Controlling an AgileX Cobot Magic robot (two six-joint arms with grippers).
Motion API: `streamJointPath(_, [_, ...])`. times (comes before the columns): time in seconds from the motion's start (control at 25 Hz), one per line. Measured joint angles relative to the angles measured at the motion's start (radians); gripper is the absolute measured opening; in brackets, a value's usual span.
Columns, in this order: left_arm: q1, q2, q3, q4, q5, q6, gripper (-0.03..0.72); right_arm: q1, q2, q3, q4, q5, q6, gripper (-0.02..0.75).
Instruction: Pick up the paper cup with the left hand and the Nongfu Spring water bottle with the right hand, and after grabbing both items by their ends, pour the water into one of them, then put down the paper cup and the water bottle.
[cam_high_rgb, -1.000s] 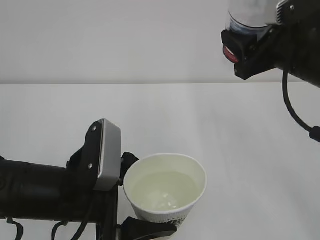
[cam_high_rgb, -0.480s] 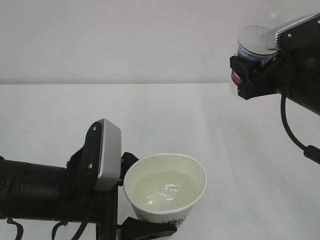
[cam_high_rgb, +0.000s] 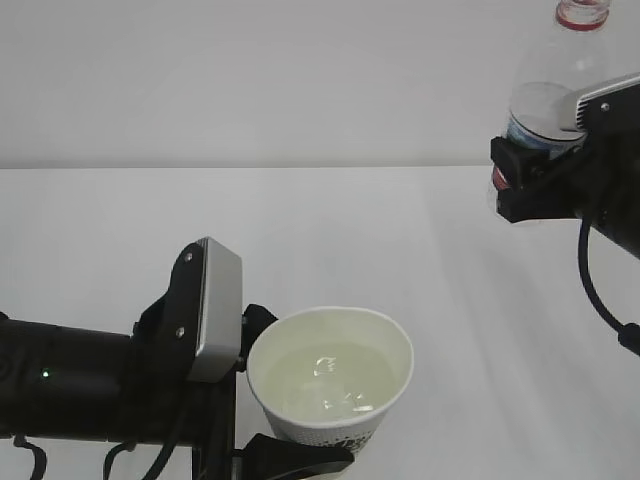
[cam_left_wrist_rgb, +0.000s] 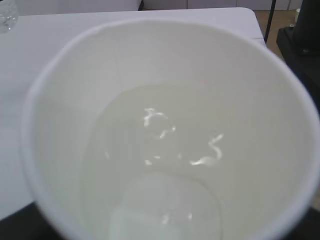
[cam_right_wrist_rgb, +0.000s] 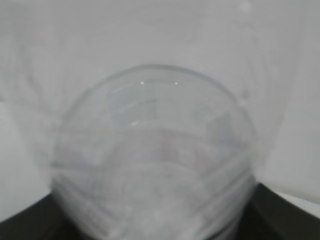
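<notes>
We see the left hand (cam_high_rgb: 262, 395), a black gripper low on the left, clamped around the paper cup (cam_high_rgb: 331, 385), which stands upright and holds the water (cam_high_rgb: 330, 380), clear with small glints. High on the right, the right hand (cam_high_rgb: 525, 180) grips the Nongfu Spring water bottle (cam_high_rgb: 550, 85) by its body, red neck ring uppermost.

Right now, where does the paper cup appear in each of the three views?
Exterior view: cup at bottom centre, beside the left gripper.
Left wrist view: cup fills the frame, seen from above.
Right wrist view: not in it; only the bottle.
Shared landmark: the water in the cup.
</notes>
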Motion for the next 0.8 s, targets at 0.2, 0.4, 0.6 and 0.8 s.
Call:
streamJointPath(0.2, [0.0, 0.0, 0.0, 0.0, 0.0, 0.0, 0.558, 0.0, 0.0, 0.032, 0.057, -0.024, -0.01, 0.477])
streamJointPath(0.4, [0.0, 0.0, 0.0, 0.0, 0.0, 0.0, 0.558, 0.0, 0.008, 0.042, 0.081, -0.036, -0.015, 0.477])
streamJointPath(0.6, [0.0, 0.0, 0.0, 0.0, 0.0, 0.0, 0.558, 0.0, 0.054, 0.042, 0.081, -0.055, -0.015, 0.477])
streamJointPath(0.8, [0.0, 0.0, 0.0, 0.0, 0.0, 0.0, 0.555, 0.0, 0.112, 0.042, 0.081, -0.092, -0.007, 0.477])
